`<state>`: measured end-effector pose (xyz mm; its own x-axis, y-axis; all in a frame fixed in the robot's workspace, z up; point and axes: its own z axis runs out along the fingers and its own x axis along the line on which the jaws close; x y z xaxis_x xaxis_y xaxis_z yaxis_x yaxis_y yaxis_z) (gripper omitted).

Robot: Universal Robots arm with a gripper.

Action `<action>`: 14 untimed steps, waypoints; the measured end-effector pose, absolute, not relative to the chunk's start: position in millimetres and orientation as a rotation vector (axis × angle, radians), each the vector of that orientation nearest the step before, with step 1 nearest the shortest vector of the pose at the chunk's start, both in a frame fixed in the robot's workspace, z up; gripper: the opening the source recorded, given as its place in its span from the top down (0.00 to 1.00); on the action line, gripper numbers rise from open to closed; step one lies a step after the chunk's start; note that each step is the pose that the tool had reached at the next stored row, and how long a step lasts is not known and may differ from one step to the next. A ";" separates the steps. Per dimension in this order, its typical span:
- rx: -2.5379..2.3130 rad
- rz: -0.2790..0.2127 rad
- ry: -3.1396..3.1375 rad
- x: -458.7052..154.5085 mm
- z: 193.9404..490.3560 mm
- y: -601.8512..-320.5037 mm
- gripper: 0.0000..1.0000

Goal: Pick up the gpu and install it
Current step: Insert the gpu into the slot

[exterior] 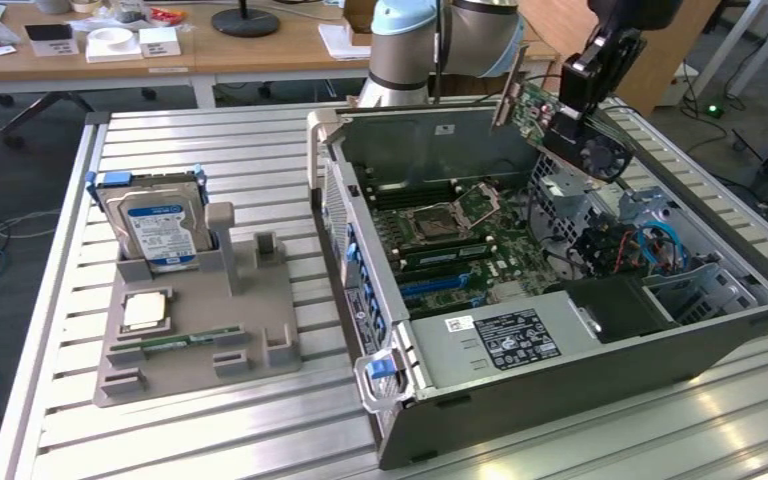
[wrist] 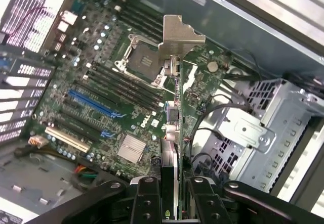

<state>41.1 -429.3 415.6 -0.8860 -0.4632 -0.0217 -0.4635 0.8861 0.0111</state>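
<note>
My gripper (exterior: 579, 92) is shut on the gpu (exterior: 552, 118), a green card with a small black fan and a silver end bracket (exterior: 506, 96). It hangs tilted above the far right side of the open computer case (exterior: 558, 370). In the wrist view the gpu (wrist: 175, 128) is seen edge-on, clamped between the black fingers (wrist: 147, 198) of the gripper (wrist: 172, 199), with its bracket (wrist: 178, 34) pointing away. Below it lies the motherboard (wrist: 101, 82) with its blue and white expansion slots (wrist: 93, 104).
A grey holder (exterior: 197, 350) on the slatted table, at the exterior view's left, carries a hard drive (exterior: 157, 225), a processor (exterior: 144, 310) and a memory stick (exterior: 171, 342). Inside the case are a drive cage (wrist: 253, 128), cables and a light grey power supply (exterior: 511, 335). The arm's base (exterior: 418, 45) stands behind the case.
</note>
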 end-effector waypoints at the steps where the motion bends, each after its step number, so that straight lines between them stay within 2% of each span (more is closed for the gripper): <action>1: -0.772 0.025 3.026 41.1 415.5 -429.3 0.74; 14: -1.125 0.028 2.916 41.0 413.4 -429.3 0.74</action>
<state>41.0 -429.3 413.4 -0.7409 -0.6713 -0.0217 -0.6716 0.7408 0.0111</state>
